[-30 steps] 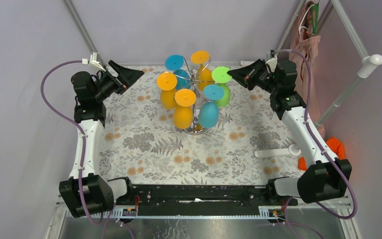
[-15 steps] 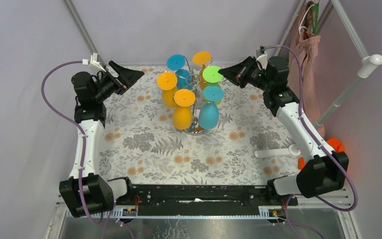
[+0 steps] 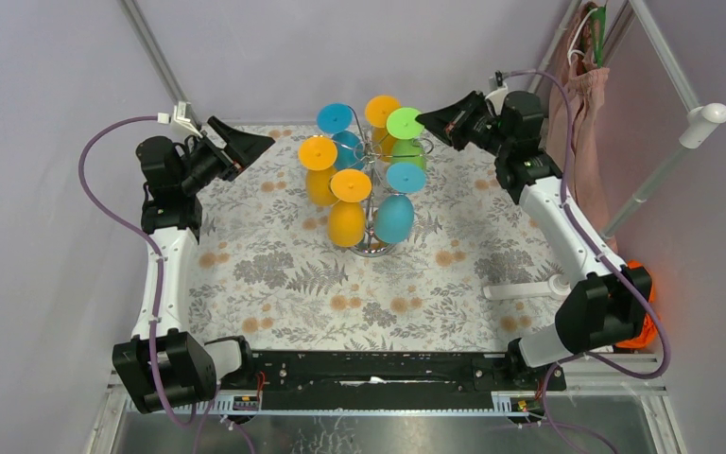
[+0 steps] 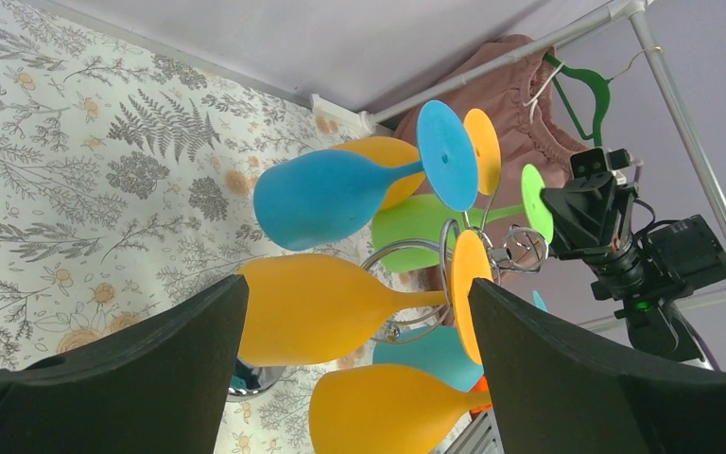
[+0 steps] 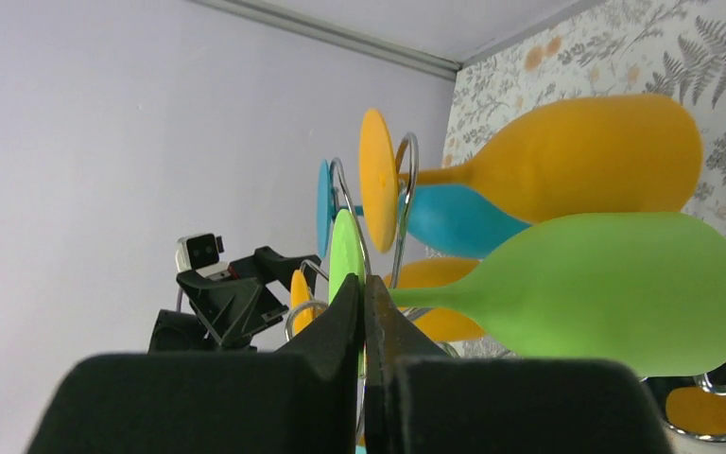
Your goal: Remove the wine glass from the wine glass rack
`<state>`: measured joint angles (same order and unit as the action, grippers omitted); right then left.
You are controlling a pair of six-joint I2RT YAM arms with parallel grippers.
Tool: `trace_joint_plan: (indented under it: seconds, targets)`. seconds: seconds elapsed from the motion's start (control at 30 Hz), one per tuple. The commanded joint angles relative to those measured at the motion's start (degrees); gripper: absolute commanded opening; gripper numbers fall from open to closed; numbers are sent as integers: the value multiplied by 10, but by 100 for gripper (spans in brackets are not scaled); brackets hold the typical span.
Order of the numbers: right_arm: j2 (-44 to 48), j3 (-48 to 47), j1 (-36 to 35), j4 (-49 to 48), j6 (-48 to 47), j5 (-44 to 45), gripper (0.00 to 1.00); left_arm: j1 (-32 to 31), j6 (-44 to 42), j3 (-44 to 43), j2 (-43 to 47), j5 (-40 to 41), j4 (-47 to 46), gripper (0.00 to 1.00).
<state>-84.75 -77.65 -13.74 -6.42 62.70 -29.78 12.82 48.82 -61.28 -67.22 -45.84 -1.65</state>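
Observation:
The wine glass rack (image 3: 371, 194), a silver wire stand with a round shiny base, stands at the table's back middle. Several orange, blue and green glasses hang on it upside down. My right gripper (image 3: 423, 119) is shut on the rim of the green wine glass's (image 3: 405, 123) round foot at the rack's back right. In the right wrist view the pads (image 5: 345, 312) pinch the green foot, and the green bowl (image 5: 624, 288) lies to the right. My left gripper (image 3: 263, 140) is open and empty, left of the rack; its view (image 4: 359, 288) faces the orange glasses (image 4: 321, 307).
A white tube (image 3: 529, 288) lies on the table's right side, with an orange object (image 3: 638, 279) beyond the edge. A pink cloth (image 3: 581, 85) hangs at the back right by a white pole (image 3: 704, 118). The floral cloth (image 3: 274, 274) covers the table.
My right gripper has moved left and then toward the back wall, and the green glass's foot has moved with it. The left arm has not moved.

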Motion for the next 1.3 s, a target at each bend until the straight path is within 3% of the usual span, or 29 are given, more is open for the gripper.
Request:
trace_joint_plan:
  seconds: [0.0, 0.33, 0.57, 0.67, 0.9, 1.13, 1.27]
  targets:
    - [-10, -43, 24, -9, -23, 15, 0, 4, -19, -5, 8, 1, 16, 95]
    - [29, -25, 99, 16, -50, 29, 0, 4, -21, -11, 5, 7, 22, 95]
    - [85, -119, 104, 108, -124, 88, 0, 4, -25, -67, -20, 30, 18, 95]
    - [106, -147, 104, 99, -114, 68, 0, 4, -4, -79, -31, 23, -35, 94]
    - [118, -124, 102, -91, 32, -67, 0, 4, 192, -72, -101, -62, -351, 88]
    - [64, -103, 83, -368, 230, -154, 0, 2, 536, -123, -246, -88, -867, 82]
    - [7, -143, 33, -443, 274, -166, 0, -9, 556, -170, -286, -92, -904, 81]
